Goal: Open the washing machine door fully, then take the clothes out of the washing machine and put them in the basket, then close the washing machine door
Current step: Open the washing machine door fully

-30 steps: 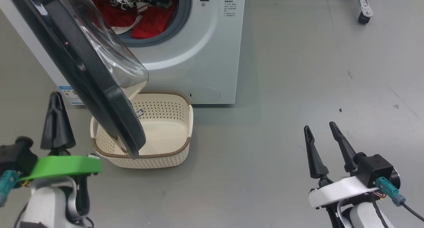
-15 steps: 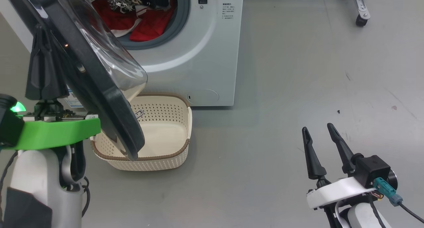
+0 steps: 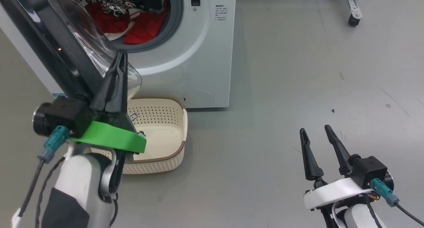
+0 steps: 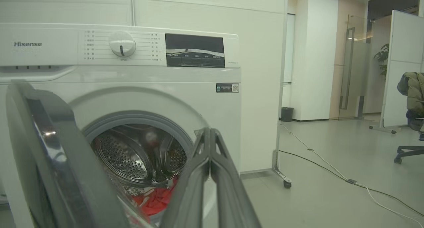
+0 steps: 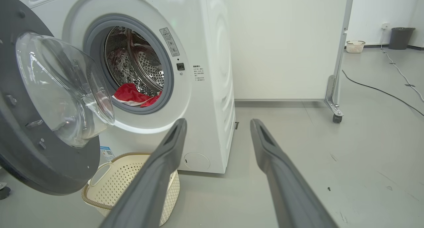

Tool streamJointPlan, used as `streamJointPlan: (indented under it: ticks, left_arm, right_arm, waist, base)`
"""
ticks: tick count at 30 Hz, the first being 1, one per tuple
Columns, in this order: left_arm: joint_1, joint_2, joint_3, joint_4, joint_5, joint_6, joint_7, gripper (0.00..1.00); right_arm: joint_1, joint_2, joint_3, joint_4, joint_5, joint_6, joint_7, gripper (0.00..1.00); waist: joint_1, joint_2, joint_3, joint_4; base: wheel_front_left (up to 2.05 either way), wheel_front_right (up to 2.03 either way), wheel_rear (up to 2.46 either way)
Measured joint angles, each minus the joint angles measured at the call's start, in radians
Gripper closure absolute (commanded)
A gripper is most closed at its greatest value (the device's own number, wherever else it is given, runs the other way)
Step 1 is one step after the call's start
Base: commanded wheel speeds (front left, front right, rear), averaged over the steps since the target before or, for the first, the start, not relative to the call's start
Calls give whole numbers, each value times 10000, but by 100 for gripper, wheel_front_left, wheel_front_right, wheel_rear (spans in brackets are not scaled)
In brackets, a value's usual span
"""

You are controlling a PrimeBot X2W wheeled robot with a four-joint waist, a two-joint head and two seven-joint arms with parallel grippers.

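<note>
Washing machine door (image 3: 56, 52) is found just left of the left tool (image 3: 121, 61), swung out from the drum mouth but judged not fully open. Its lower edge hangs over the basket (image 3: 155, 166), which sits beneath that tool, before the foot of the washing machine (image 3: 198, 56). The left tool's two fingers are pressed together with nothing between them, and their tips lie at the inner side of the door beside the glass bowl; whether contact is made cannot be told. The door-opening step is therefore judged to be in hand. A sideways push to the tool's left, against the door's inner face, is called for next, so that the door is swung wider. The clothes (image 3: 142, 29) are seen beyond the tool's tips, heaped in the drum and not yet taken. Well to the right, the right tool (image 3: 314, 129) is held over bare floor, fingers apart and empty.
</note>
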Motion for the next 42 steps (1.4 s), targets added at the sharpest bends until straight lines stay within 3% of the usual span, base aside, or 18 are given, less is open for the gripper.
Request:
streamJointPlan:
  ticks: [13, 42]
  left_arm:
    - [1043, -15, -554, 1170, -211, -4, 915, 100]
    - [1154, 35, 447, 2426, -541, 690, 1388, 100]
  right_arm:
    - [84, 209, -119, 96, -8, 209, 0, 0]
    - [82, 378, -424, 211, -153, 422, 2, 0]
  waist:
    - [0, 0, 39, -246]
    - [0, 0, 427, -636]
  base:
    - [0, 0, 0]
    - [0, 0, 0]
